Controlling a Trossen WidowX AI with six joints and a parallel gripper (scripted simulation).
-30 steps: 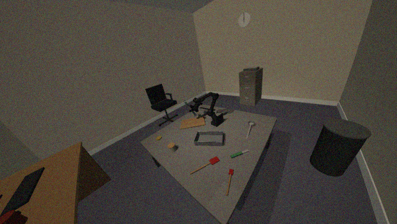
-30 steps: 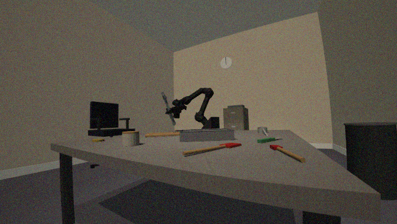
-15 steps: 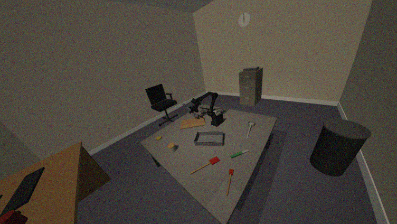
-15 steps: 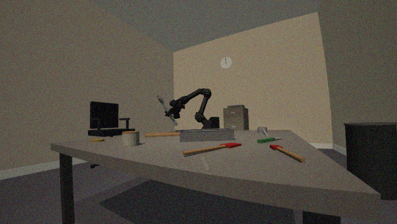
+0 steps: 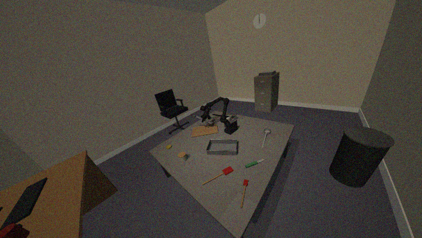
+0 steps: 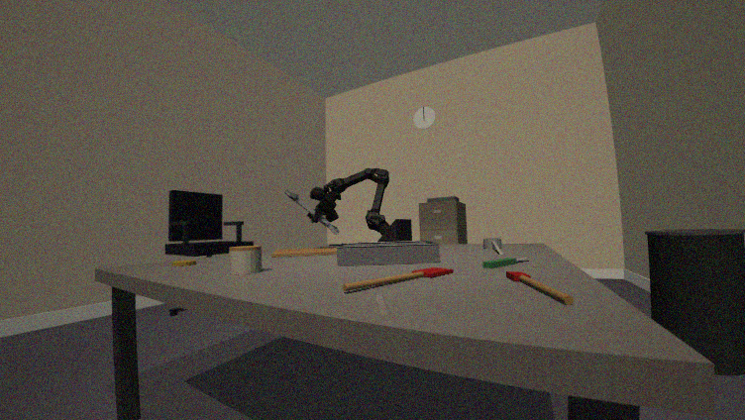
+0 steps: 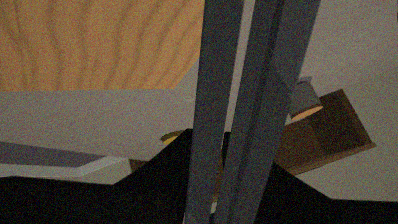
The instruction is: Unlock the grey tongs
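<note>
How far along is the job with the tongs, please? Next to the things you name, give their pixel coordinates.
Done: the tongs (image 6: 328, 226) (image 7: 216, 75) are off the tin (image 5: 222, 152) (image 6: 388, 256), held in the gripper (image 6: 314, 216).

In hand: they hang slanted in the air; whether they are unlocked, I cannot tell.

Left: laying them open on the board (image 5: 204, 131) (image 6: 304, 252) (image 7: 95, 45), plus unlocking if still needed.

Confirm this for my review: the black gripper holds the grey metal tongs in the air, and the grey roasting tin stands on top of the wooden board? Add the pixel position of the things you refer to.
The tin (image 5: 222, 152) (image 6: 388, 256) isn't on the board (image 5: 204, 131) (image 6: 305, 252); the top view shows it standing on the table, apart from the board. The rest stands.
</note>
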